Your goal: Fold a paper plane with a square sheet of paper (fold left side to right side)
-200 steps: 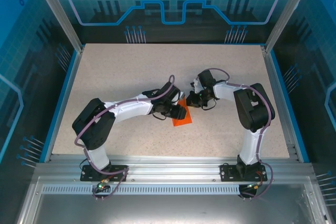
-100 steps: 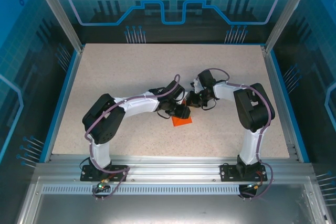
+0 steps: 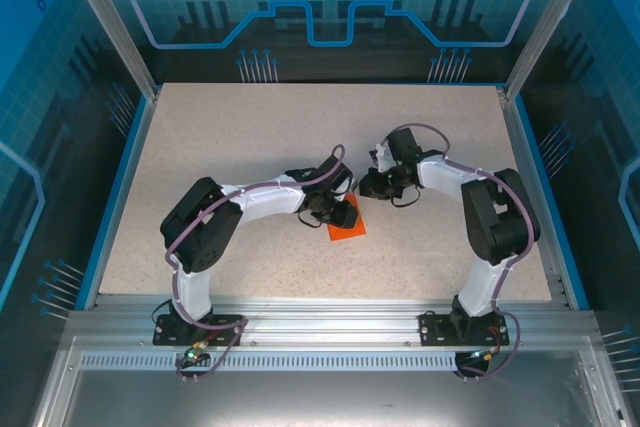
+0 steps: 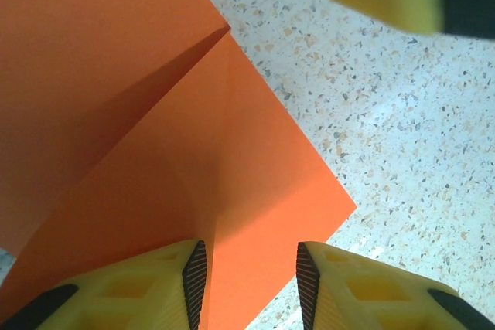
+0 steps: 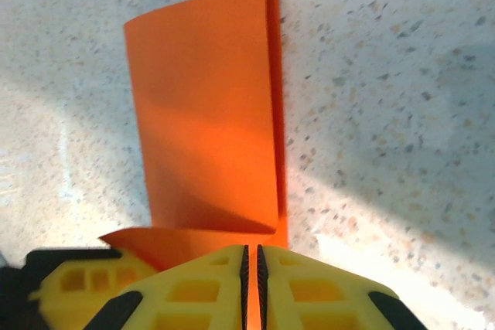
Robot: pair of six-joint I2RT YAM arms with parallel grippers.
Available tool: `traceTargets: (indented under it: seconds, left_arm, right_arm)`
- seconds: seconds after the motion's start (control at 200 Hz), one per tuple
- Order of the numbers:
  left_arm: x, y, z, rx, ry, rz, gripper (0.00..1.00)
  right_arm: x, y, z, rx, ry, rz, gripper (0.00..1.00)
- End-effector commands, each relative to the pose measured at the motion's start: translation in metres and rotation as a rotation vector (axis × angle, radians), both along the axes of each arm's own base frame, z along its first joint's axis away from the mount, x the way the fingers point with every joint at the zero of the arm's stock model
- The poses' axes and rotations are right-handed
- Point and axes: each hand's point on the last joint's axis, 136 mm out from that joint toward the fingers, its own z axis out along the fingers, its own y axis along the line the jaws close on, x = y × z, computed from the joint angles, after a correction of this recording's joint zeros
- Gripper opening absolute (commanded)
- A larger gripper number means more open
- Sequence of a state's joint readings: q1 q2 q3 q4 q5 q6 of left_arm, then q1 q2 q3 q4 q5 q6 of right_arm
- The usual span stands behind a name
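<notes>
Square sheet of paper (image 3: 346,226) is found mid-surface (image 3: 250,147), partly folded. Right gripper (image 5: 250,268) fingers are nearly shut above it, holding nothing. Left gripper (image 4: 247,272) fingers are spread apart over the crease.

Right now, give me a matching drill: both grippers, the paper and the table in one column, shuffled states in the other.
1. left gripper
2. right gripper
3. square sheet of paper
4. table

A. speckled beige
B. jaws nearly shut above the paper
C. orange, folded
D. jaws open over the paper

Pairs: 1-D, 2-B, 3-C, 4-A
</notes>
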State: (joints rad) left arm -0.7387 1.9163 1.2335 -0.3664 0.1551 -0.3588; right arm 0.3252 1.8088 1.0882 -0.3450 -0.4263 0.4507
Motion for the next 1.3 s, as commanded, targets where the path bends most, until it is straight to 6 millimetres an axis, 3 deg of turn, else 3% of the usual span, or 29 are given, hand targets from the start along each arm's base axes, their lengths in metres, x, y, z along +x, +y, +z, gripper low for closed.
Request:
traceTargets:
  seconds: [0.0,0.26,0.455,0.825,1.0,1.291]
  left_arm:
    - [0.003,0.001,0.01,0.015,-0.026,-0.015,0.4]
    - [0.003,0.002,0.008,0.017,-0.024,-0.013,0.4]
    - [0.003,0.001,0.004,0.014,-0.018,-0.01,0.4]
    - [-0.001,-0.015,0.008,-0.063,-0.001,-0.042,0.41]
    - [0.0,-0.02,0.007,-0.081,0.006,-0.053,0.41]
    - [-0.002,-0.019,-0.014,-0.055,0.043,-0.055,0.41]
  right_arm:
    - [-0.02,0.005,-0.001,0.055,0.053,0.023,0.13]
    - [-0.026,0.039,-0.01,0.151,0.099,0.066,0.12]
    - [-0.023,0.047,-0.015,0.146,0.115,0.074,0.12]
    - [-0.029,0.028,-0.056,-0.01,0.209,0.031,0.11]
    - [-0.031,0.027,-0.056,-0.011,0.209,0.034,0.11]
    - [-0.031,0.026,-0.056,-0.021,0.208,0.038,0.11]
